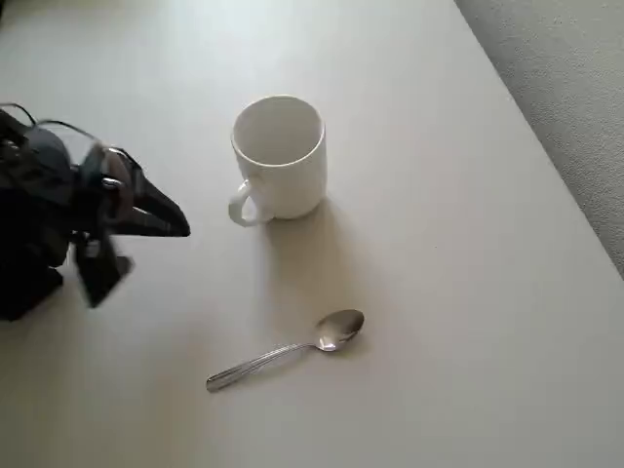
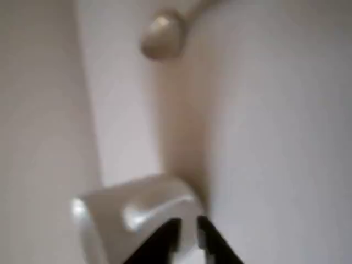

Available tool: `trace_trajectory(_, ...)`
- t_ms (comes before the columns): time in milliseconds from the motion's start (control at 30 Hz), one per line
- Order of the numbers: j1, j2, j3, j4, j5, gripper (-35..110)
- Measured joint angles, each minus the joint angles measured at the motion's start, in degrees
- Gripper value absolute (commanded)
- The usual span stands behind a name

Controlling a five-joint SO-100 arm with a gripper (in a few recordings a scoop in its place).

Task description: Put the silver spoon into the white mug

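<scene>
Silver spoon (image 1: 285, 349) mid-table, white mug (image 1: 280, 156) apart, table (image 1: 468, 292) edge right

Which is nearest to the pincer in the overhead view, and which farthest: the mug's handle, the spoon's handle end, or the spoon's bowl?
From the pincer at the left:
1. The white mug's loop handle, just to its right.
2. The silver spoon's handle end, below it.
3. The spoon's bowl, lower right.
</scene>
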Motion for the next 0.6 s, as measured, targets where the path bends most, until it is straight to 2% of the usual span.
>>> trace_trajectory(167, 3.6, -14.59, -16.79, -2.9, 5.54, 17)
trace_trajectory(267, 6.06, -24.87, -26.37, 0.97, 11.78, 18)
trace_trajectory(467, 7.91, -68.73, -61.08, 11.34, 23.99, 25)
trace_trajectory(600, 8.09, -90.97, -71.98, 14.15, 27.95, 26)
